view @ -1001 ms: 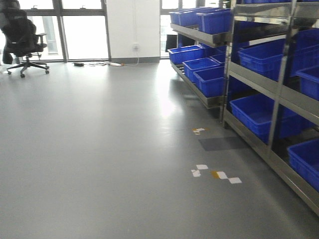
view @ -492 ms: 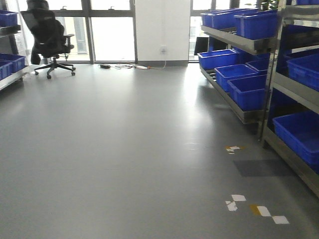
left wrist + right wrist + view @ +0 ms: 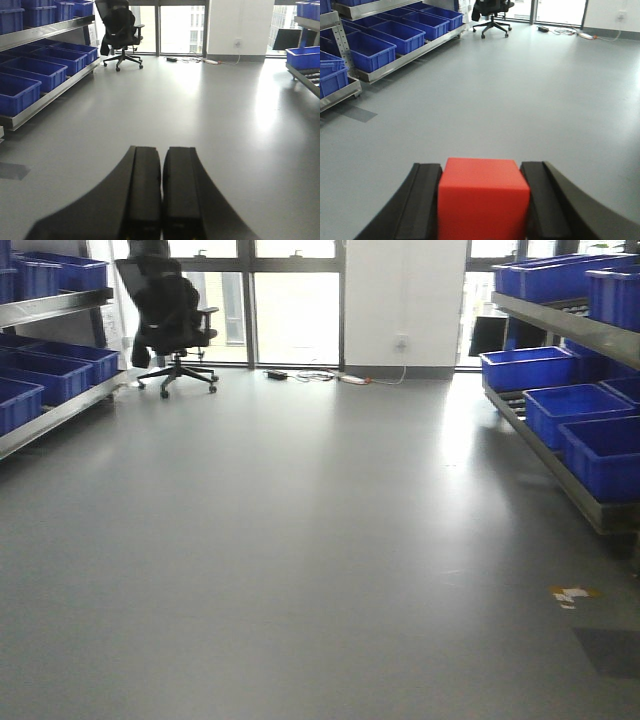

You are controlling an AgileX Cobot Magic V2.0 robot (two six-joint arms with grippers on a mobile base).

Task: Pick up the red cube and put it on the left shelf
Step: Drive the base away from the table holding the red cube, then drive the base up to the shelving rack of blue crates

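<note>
The red cube (image 3: 482, 200) fills the bottom of the right wrist view, and my right gripper (image 3: 482, 167) is shut on it with a black finger pressed against each side. In the left wrist view my left gripper (image 3: 162, 150) is shut with nothing between its fingers. The left shelf (image 3: 55, 308), a steel rack holding blue crates (image 3: 60, 362), runs along the left edge of the front view. It also shows as the left shelf (image 3: 47, 32) on the left of the left wrist view and as the left shelf (image 3: 405, 59) at the upper left of the right wrist view. Both grippers hang over open grey floor, well short of it.
A second steel rack (image 3: 560, 325) with blue crates (image 3: 600, 450) lines the right side. A black office chair (image 3: 170, 315) stands by the far windows, near the left shelf's end. Cables (image 3: 320, 375) lie along the back wall. Tape marks (image 3: 572, 594) dot the floor at right.
The front view has swung left: the right rack slid toward the right edge, the chair shifted toward the middle, and the left shelf came into view.
</note>
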